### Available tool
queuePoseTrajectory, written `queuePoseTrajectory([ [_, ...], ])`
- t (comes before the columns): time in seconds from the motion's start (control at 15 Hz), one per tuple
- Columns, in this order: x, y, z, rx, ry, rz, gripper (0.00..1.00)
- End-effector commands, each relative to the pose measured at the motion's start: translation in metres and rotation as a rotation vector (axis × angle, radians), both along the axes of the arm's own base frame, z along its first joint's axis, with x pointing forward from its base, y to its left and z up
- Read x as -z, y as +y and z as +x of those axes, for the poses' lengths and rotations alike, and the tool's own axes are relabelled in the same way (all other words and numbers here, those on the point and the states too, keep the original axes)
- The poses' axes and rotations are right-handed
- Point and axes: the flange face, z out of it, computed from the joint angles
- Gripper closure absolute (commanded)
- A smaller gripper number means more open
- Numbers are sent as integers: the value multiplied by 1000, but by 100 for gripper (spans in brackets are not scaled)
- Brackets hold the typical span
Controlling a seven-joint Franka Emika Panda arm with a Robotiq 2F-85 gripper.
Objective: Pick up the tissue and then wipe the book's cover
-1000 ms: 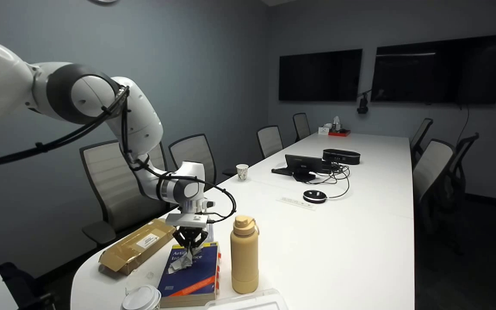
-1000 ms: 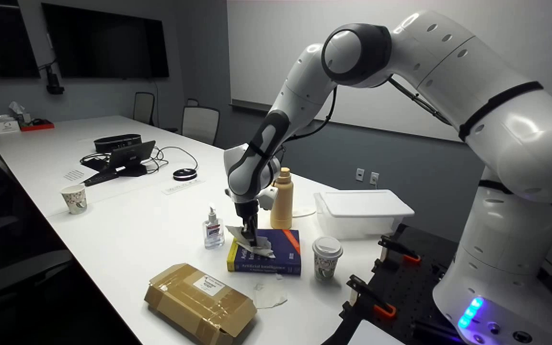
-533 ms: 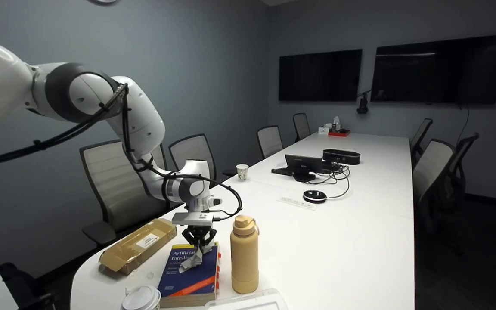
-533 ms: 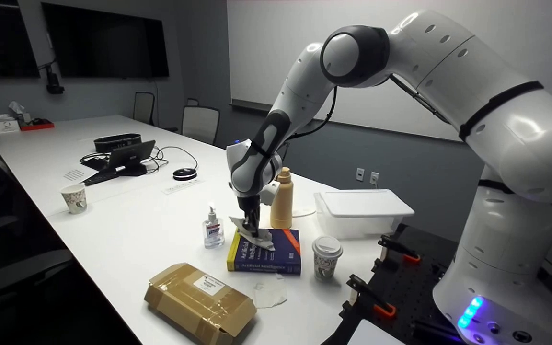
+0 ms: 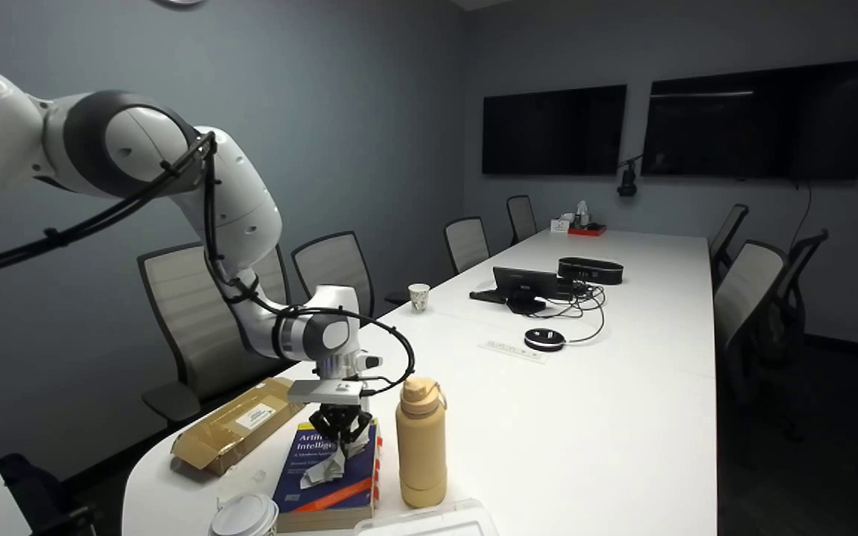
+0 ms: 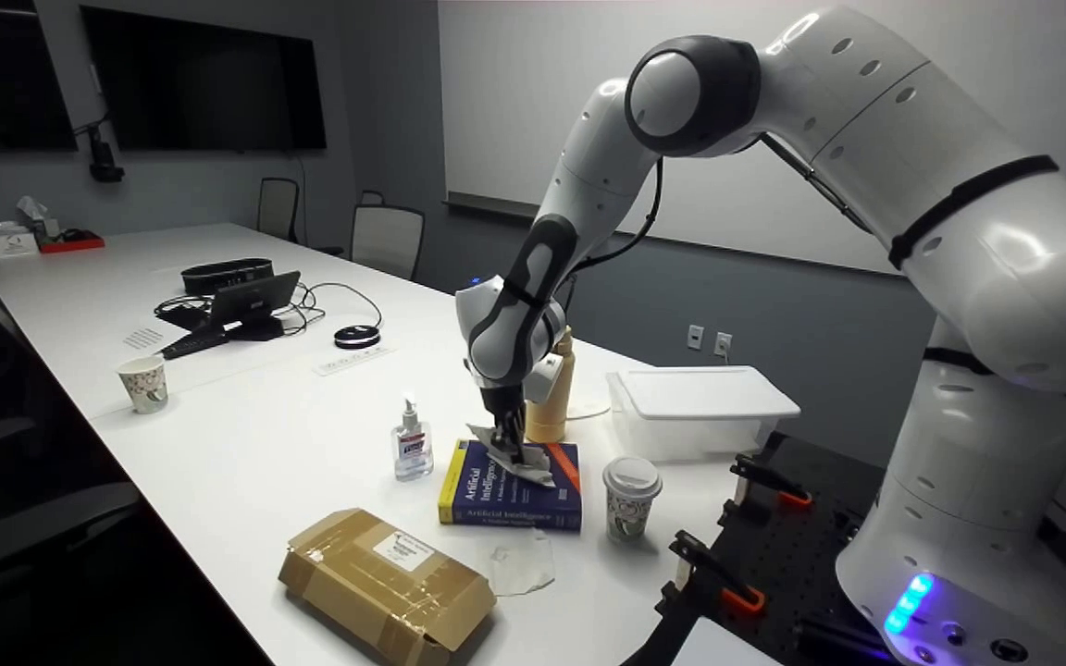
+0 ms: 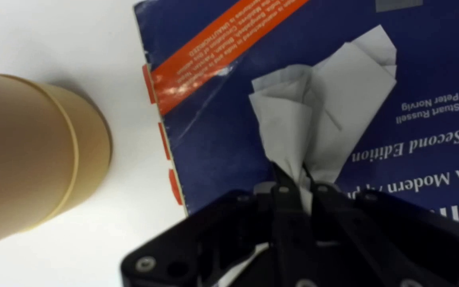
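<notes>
Gripper (image 7: 293, 175) pinches white tissue (image 7: 347, 99), seemingly touching the blue book (image 7: 221, 151)

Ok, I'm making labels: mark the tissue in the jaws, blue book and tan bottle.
Tissue (image 7: 343, 97): wrist view, on one of its flaps.
Blue book (image 7: 221, 153): wrist view, on the bare cover.
Tan bottle (image 5: 421, 450): in an exterior view, on mid-body.

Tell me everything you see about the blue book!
The thick book lies closed and flat on the table beside the tan bottle. Its shiny blue cover has pale lettering, a yellow edge and a slanted orange stripe; red tabs line one side. A tissue held by the end effector seems to touch it.
</notes>
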Motion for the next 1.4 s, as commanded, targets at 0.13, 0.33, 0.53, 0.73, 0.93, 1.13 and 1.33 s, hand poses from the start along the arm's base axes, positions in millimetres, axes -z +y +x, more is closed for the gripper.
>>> queuePoseTrajectory([
  [0.13, -13, 31, -16, 0, 11, 94, 99],
  [0.33, -12, 45, -15, -17, 17, 109, 99],
  [0.53, -12, 46, -21, -11, 26, 60, 99],
  [0.73, -13, 33, -29, 1, 26, -23, 99],
  [0.93, -16, 24, -35, 2, 8, -122, 99],
  [1.13, -22, 23, -39, -2, -17, -205, 99],
  [1.33, -27, 27, -41, -21, -47, -275, 99],
])
